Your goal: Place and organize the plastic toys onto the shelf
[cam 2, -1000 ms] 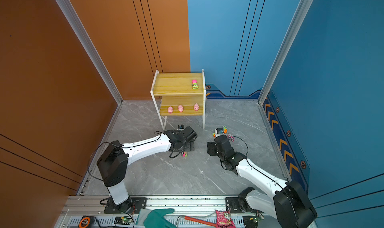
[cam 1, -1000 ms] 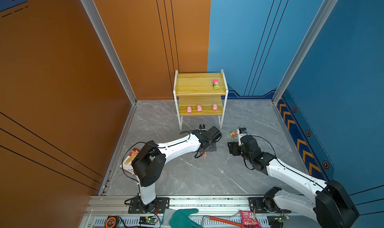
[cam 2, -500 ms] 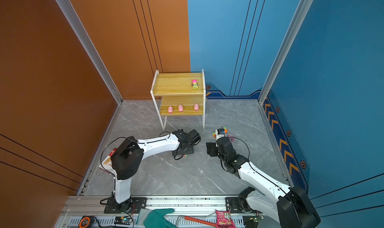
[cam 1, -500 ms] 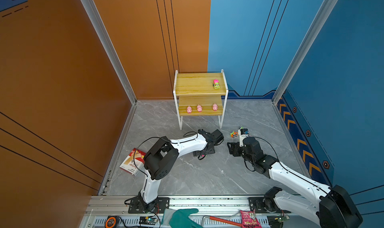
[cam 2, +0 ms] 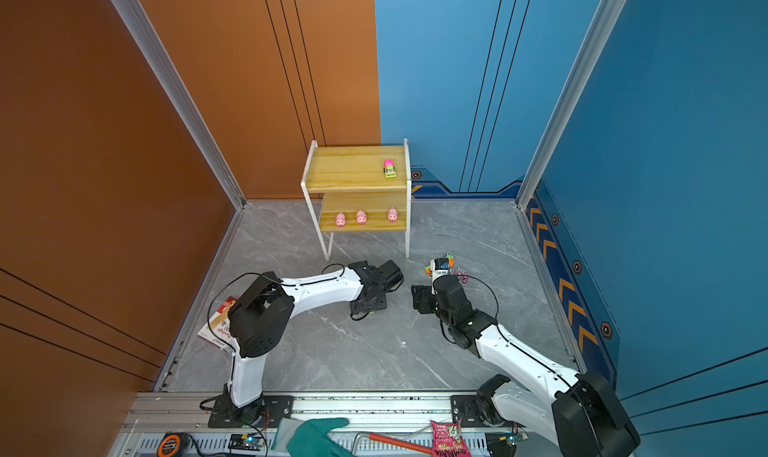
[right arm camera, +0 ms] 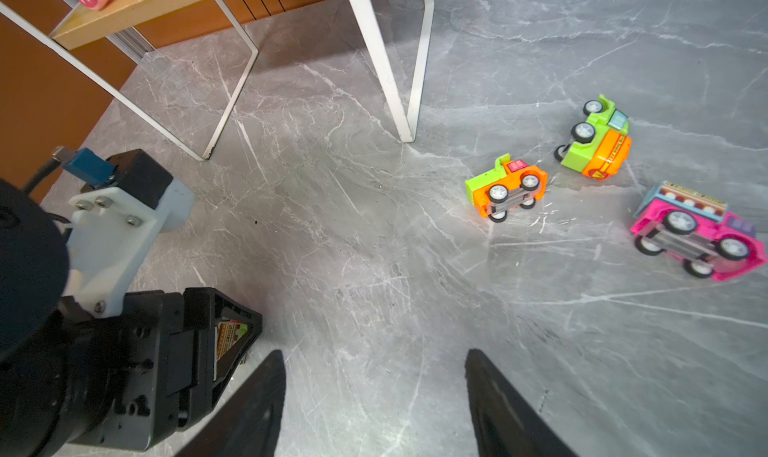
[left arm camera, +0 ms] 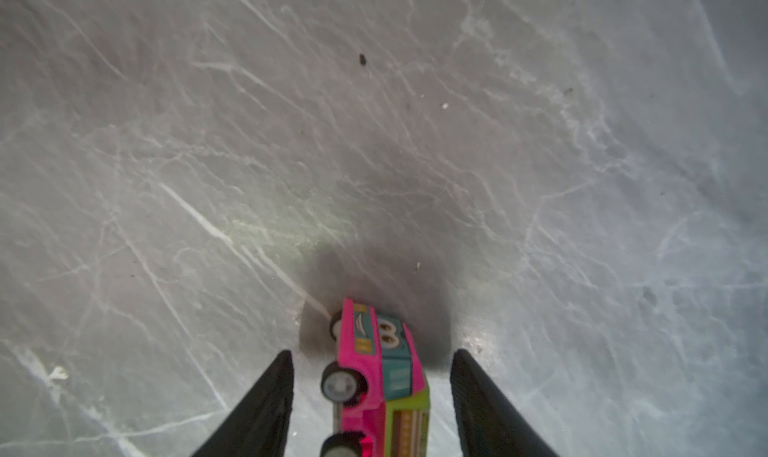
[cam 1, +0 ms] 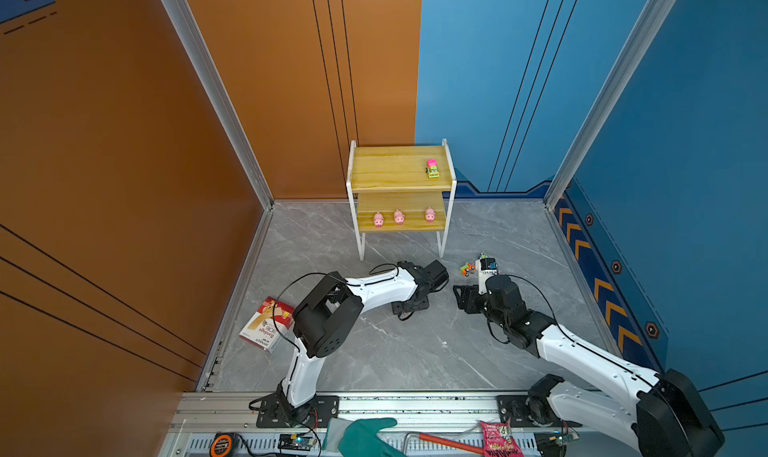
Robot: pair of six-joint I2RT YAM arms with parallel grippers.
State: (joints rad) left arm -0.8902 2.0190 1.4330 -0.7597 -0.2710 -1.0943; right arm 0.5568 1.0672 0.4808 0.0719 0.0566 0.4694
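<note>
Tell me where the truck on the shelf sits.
In both top views the truck stands on the top board of the shelf, near its right edge, above the rightmost pig.

A red-and-white cardboard bandage box (cam 1: 266, 324) lies on the grey marble floor (cam 1: 415, 351). A teal rubber glove (cam 1: 361, 436), pink printed snack packet (cam 1: 496, 439) and orange tape measure (cam 1: 220, 445) rest on the slotted metal front strip (cam 1: 191, 444).

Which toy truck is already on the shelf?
The pink and green truck on the top board of the shelf, near its right end. The other trucks all lie on the floor.
</note>
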